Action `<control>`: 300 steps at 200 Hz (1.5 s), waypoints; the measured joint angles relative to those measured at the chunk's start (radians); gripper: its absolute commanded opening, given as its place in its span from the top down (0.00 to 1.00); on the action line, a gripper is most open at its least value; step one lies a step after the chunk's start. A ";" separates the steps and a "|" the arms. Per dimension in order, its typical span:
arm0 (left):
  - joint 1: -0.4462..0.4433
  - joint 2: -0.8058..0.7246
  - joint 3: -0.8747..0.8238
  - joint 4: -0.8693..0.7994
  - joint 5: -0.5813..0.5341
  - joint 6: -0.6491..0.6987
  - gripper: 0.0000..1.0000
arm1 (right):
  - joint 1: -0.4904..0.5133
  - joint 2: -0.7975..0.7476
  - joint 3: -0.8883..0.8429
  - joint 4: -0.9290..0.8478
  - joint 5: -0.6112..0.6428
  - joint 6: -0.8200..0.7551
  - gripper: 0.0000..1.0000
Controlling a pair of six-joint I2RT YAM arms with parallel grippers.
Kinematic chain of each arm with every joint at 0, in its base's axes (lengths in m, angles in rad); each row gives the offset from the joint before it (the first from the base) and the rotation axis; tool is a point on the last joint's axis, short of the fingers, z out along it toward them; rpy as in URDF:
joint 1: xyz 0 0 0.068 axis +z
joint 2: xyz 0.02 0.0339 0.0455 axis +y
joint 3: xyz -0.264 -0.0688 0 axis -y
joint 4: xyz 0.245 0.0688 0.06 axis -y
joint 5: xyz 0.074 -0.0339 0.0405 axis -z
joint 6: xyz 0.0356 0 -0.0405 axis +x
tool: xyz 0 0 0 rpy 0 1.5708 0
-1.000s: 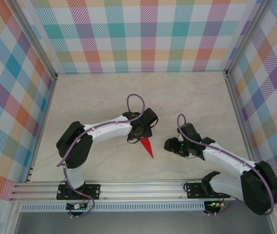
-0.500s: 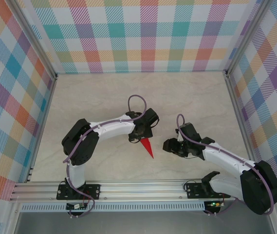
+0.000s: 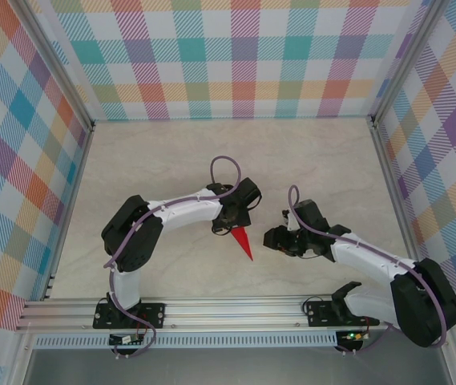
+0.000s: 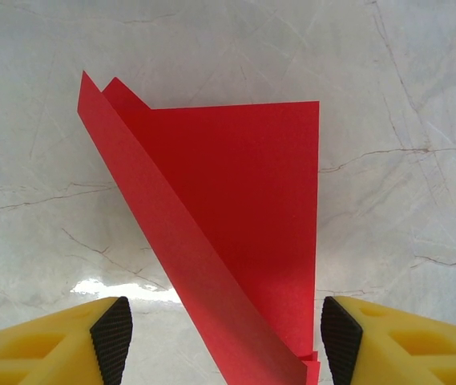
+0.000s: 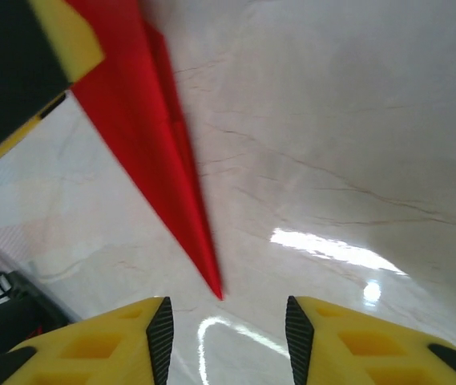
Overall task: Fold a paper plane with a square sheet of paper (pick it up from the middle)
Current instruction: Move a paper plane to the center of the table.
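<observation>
**A:** How far along is the fold?

**B:** Nearly finished, I judge. The paper plane [image 3: 244, 244] lies on the table [image 3: 147, 160] between the arms as a slim red dart. One long flap stands up off it, so a wing crease may be left.

**A:** And the grippers?

**B:** The left gripper [image 4: 223, 341] hangs over the plane, away from its nose, jaws apart on either side of the paper without pinching it. The right gripper [image 5: 229, 337] sits just beside the nose, jaws parted, nothing between them.
</observation>
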 measured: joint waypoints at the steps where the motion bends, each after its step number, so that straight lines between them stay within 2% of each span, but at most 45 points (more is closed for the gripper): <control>1: 0.000 0.000 0.000 0.000 0.000 0.000 0.34 | 0.000 0.001 0.000 0.002 -0.003 -0.001 0.63; 32: 0.009 0.000 -0.017 0.011 0.008 0.004 0.39 | 0.000 0.058 0.006 0.076 -0.090 0.000 0.63; 81: 0.013 -0.006 -0.032 0.026 0.018 0.003 0.50 | 0.000 0.140 0.026 0.109 -0.111 0.003 0.61; 146: 0.013 -0.127 -0.138 0.054 0.022 0.003 0.79 | 0.000 0.192 0.053 0.117 -0.112 -0.001 0.58; 192: 0.013 -0.156 -0.198 0.080 0.020 0.003 0.96 | 0.002 0.264 0.111 0.121 -0.117 -0.017 0.55; 246: 0.018 -0.177 -0.262 0.101 0.015 0.007 0.98 | 0.018 0.345 0.175 0.117 -0.121 -0.064 0.46; 300: 0.029 -0.203 -0.267 0.108 0.016 0.007 0.98 | 0.043 0.439 0.245 0.117 -0.136 -0.098 0.45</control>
